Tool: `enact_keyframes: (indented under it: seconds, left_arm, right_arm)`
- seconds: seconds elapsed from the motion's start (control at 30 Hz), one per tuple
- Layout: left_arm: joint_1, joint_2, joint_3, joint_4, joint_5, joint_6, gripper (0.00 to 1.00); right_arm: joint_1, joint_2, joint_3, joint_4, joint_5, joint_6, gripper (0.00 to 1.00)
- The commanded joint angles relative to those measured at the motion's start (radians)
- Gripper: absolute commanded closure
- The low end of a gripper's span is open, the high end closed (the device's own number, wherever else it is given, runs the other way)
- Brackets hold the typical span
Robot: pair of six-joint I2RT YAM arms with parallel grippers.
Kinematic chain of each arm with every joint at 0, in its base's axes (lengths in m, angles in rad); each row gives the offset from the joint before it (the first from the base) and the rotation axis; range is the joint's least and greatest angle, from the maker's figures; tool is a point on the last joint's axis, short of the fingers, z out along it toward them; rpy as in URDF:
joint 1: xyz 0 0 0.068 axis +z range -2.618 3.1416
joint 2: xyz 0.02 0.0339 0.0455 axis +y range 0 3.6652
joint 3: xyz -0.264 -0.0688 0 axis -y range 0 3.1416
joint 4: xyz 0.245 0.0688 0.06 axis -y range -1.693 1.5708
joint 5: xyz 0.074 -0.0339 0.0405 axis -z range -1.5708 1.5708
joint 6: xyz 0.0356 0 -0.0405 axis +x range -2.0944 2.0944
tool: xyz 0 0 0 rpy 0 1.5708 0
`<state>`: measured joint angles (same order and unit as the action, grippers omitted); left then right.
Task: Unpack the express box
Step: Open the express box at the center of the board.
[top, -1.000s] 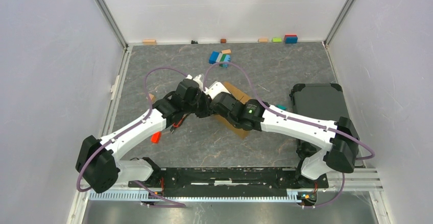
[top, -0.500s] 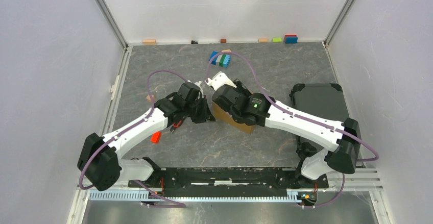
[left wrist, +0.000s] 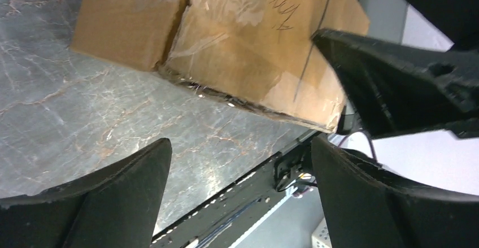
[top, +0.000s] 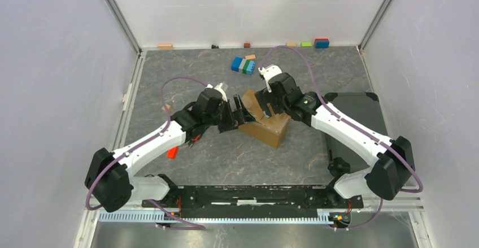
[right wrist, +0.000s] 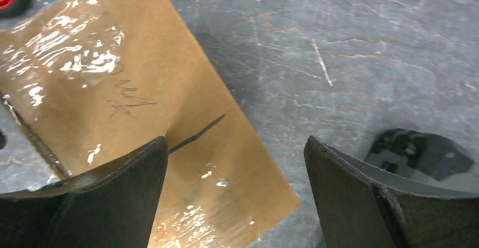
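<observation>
My left gripper (left wrist: pixel 240 146) stands spread wide with nothing between its fingers (left wrist: pixel 113 203). The express box (left wrist: pixel 243 39) lies just ahead of them on the grey marbled table (left wrist: pixel 85 118), its brown face covered in clear tape and marked with a pen scrawl and a long dark line. My right gripper (right wrist: pixel 235 140) is spread wide too and holds nothing. One of its fingers (right wrist: pixel 113 197) hangs over the taped cardboard, the other over bare table. From above, the box sits mid-table between my two wrists, with the left gripper at its left edge and the right one over its far side — whether either finger touches the cardboard I cannot tell. A black tray (top: pixel 356 115) lies to the right of the box, apart from it. A cluster of blue-green toy blocks (top: pixel 243 65) sits farther back, and a small red thing (top: pixel 172 152) lies by my left arm.
</observation>
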<state>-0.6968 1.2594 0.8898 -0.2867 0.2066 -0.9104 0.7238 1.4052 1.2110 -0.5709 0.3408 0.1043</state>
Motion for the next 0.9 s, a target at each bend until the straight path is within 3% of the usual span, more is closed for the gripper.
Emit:
enact_keyframes:
  seconds: [0.0, 0.13, 0.27, 0.43, 0.63, 0.87]
  left_arm:
    - [-0.006, -0.024, -0.021, 0.094, -0.064, -0.090, 0.00]
    - [-0.007, -0.051, -0.031, 0.030, -0.123, -0.133, 0.00]
    - [-0.012, -0.067, 0.036, -0.190, -0.234, -0.159, 0.00]
    - [-0.011, -0.203, 0.043, -0.308, -0.359, -0.144, 0.00]
    - [-0.023, -0.187, 0.108, -0.428, -0.242, -0.057, 0.00]
    - [-0.067, -0.296, 0.003, -0.530, -0.318, -0.216, 0.00]
  right_arm:
    - [0.009, -0.040, -0.059, 0.061, -0.162, 0.072, 0.06]
    - [0.008, -0.099, -0.122, 0.071, -0.208, 0.174, 0.06]
    - [0.010, -0.131, -0.145, 0.073, -0.250, 0.263, 0.08]
    - [0.021, -0.220, -0.262, 0.157, -0.291, 0.433, 0.09]
    - [0.125, -0.292, -0.370, 0.267, -0.284, 0.587, 0.11]
    - [0.275, -0.342, -0.464, 0.338, -0.199, 0.668, 0.12]
